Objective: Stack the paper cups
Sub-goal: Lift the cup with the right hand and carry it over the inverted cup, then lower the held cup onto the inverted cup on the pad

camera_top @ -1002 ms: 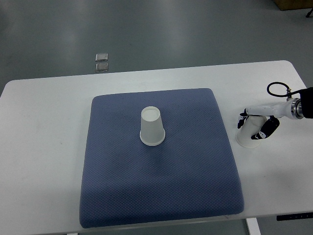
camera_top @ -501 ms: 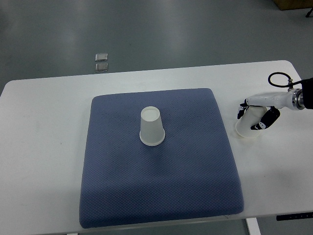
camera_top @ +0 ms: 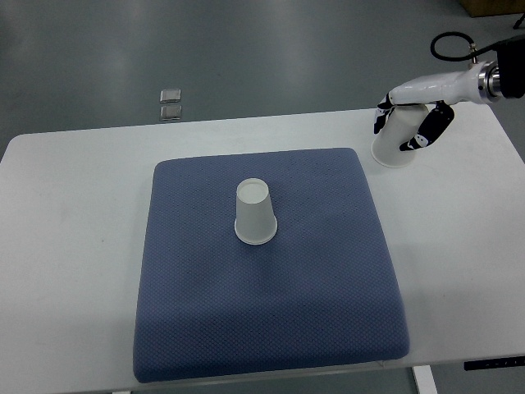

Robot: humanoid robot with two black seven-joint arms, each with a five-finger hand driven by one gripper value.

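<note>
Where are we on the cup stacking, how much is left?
Done: one white paper cup stands upside down on the blue mat. In hand: the right hand grips a second white paper cup, held upside down near the mat's far right corner. Left: carry it over and lower it onto the first.

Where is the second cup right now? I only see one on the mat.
In the top view, upper right: the second cup is in the right hand, beyond the blue mat's far right corner.

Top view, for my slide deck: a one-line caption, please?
Right hand holds one inverted paper cup beside the blue mat; another inverted cup waits there.
</note>
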